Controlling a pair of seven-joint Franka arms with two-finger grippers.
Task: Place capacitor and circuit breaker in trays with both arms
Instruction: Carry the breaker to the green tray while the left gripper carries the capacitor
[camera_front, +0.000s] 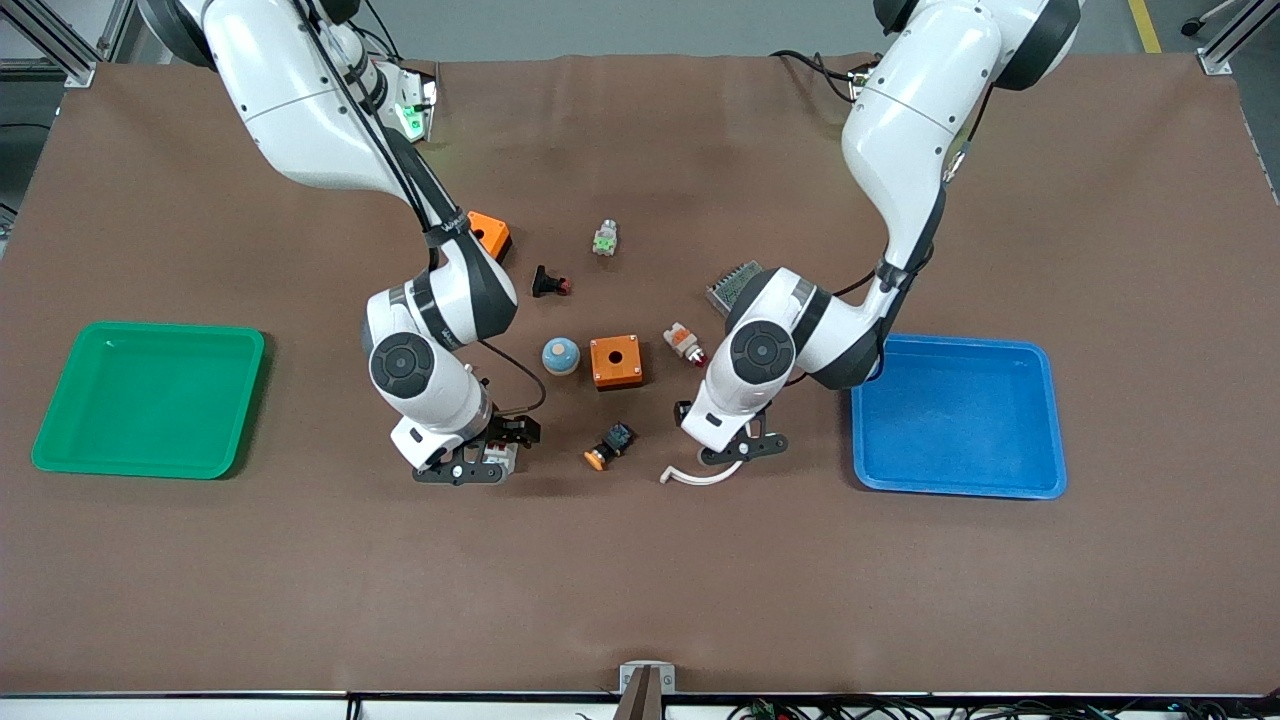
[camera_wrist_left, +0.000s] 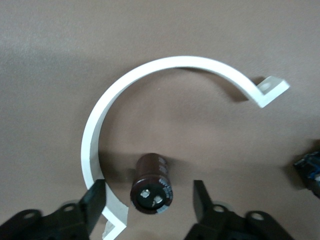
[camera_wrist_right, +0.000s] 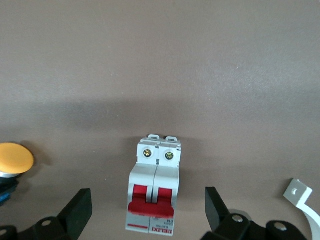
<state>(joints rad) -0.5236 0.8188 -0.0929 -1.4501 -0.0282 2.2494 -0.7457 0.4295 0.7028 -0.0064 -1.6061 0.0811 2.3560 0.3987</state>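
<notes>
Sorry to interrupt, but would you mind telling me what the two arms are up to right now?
Both arms are down at the table, each lined up on a part. The left gripper straddles the capacitor, which lies on its side inside a curved white bracket; the fingers are not yet touching it. The right gripper stands open around the circuit breaker, also ungripped. The blue tray and green tray hold neither part.

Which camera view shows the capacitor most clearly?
The left wrist view: the capacitor lies on the table between the left gripper's fingers, apart from both. In the front view that gripper hides it; the right wrist view does not show it.
</notes>
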